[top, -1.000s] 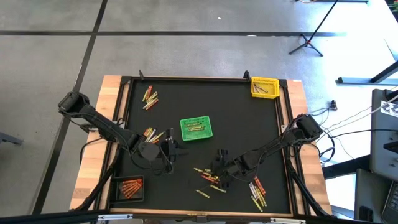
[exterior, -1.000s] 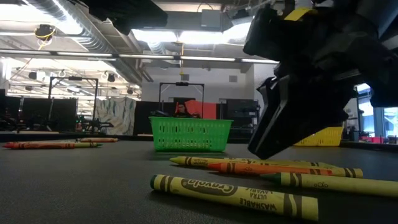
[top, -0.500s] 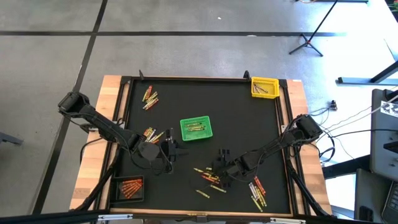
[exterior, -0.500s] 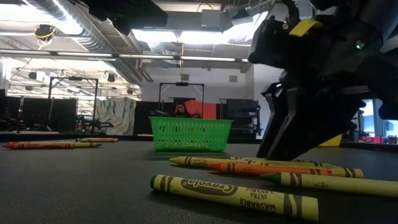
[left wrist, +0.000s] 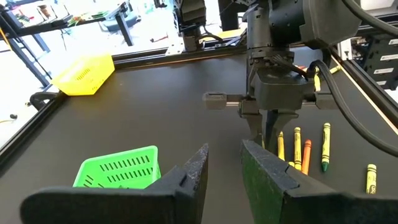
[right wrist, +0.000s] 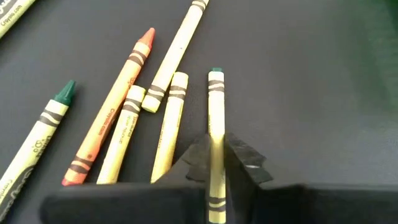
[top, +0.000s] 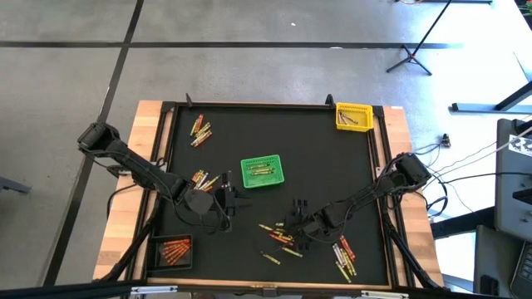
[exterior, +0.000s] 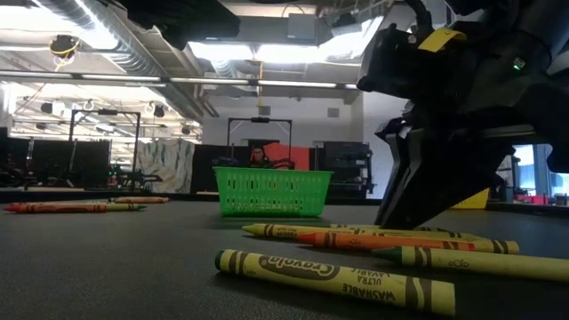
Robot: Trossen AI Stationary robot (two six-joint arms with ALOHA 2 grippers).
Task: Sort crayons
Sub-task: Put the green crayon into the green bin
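Observation:
Crayons lie in loose groups on the black table: at the far left (top: 201, 129), beside my left gripper (top: 204, 178), around my right gripper (top: 278, 237) and at the near right (top: 343, 253). My right gripper (top: 291, 226) stands low over the middle group, shut on a yellow-green crayon with a green tip (right wrist: 216, 106). Its fingers reach table level in the low view (exterior: 404, 213). My left gripper (left wrist: 224, 174) is slightly open and empty, left of the green basket (top: 262, 172); it also shows in the high view (top: 235, 199). My right gripper pinches the green-tipped crayon between its two fingers (right wrist: 244, 163), at about mid-length (right wrist: 216, 142). The fingers come from above, pointing down, one on each long side. The crayon lies level beside other crayons; whether it is off the table, I cannot tell.
A yellow basket (top: 353, 116) stands at the far right corner. A black basket (top: 174, 251) with red and orange crayons stands at the near left. An orange and several yellow crayons (right wrist: 124, 118) lie close beside the held one. The table has a raised black rim (top: 249, 105).
My right gripper has gone down onto the middle group of crayons and has tipped more upright, its fingertips now at table level. The loose crayons in the low view have stayed where they were.

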